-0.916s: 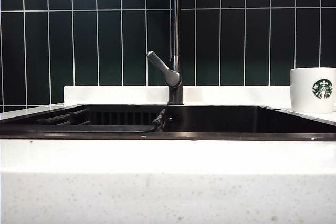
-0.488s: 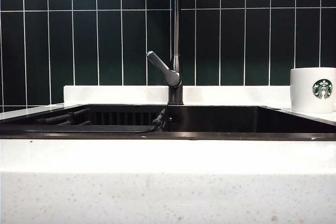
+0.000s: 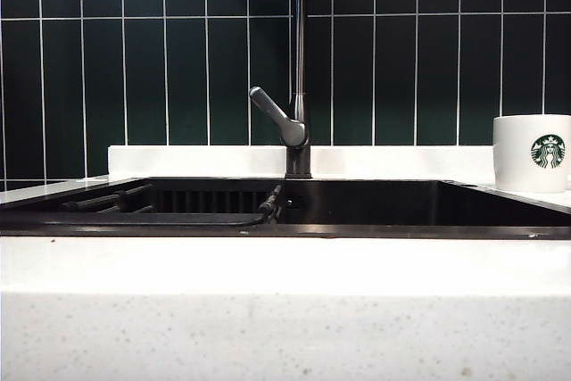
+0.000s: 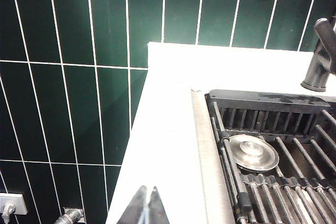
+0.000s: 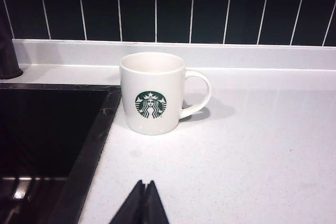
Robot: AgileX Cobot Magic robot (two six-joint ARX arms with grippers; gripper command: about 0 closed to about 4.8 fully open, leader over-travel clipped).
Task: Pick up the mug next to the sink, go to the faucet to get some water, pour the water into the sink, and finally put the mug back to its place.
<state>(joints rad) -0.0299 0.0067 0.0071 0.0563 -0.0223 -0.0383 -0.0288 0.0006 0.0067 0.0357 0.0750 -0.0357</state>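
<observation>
Nearest, the left gripper (image 4: 148, 206) is hovering with fingers pressed together over the white counter (image 4: 163, 145) beside the sink (image 4: 273, 171), while the right gripper (image 5: 143, 204), also pinched together and empty, is pointing toward the mug (image 5: 153, 93). The mug is standing upright on the counter just beside the sink's rim. Farther back, the faucet (image 3: 298, 69) is rising against dark green tiles (image 3: 178, 51).

No visible change anywhere.

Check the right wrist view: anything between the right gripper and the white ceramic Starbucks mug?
Nothing visible. The right gripper, shut, points at the white ceramic Starbucks mug across bare white speckled counter. The mug stands upright beside the dark sink, handle away from it. The left gripper, shut, sits over the far counter.
</observation>
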